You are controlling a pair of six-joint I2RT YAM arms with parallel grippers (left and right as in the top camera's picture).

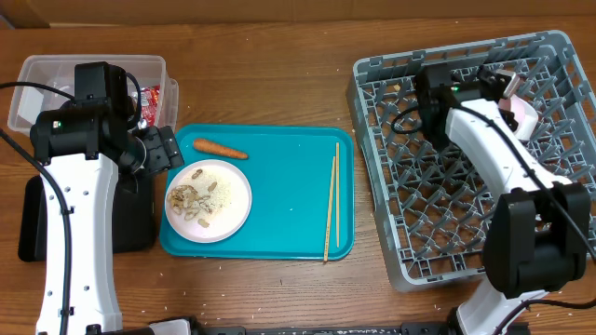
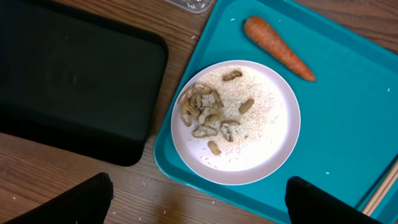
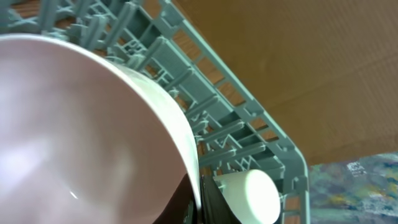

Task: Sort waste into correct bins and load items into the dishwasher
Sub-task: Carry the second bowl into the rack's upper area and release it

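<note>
While right gripper (image 1: 511, 97) pinches white-pink bowl (image 3: 74, 124) by its rim | likely slippery, breakable: seat gently in dish rack (image 1: 410, 233) | left gripper (image 2: 199, 200) wide.

A robotics lab bench is shown, not a home kitchen: cabled white robot arms (image 1: 79, 223) are set at a wooden table (image 1: 279, 93), a cardboard backdrop (image 3: 298, 62) is seen behind, and a grey dish rack (image 1: 368, 121) is laid out

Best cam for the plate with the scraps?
Left wrist: the plate sits whole and large in frame, shells distinct. Overhead shows it whole but small on the teal tray. Right wrist misses it, showing only a bowl and the rack.
</note>
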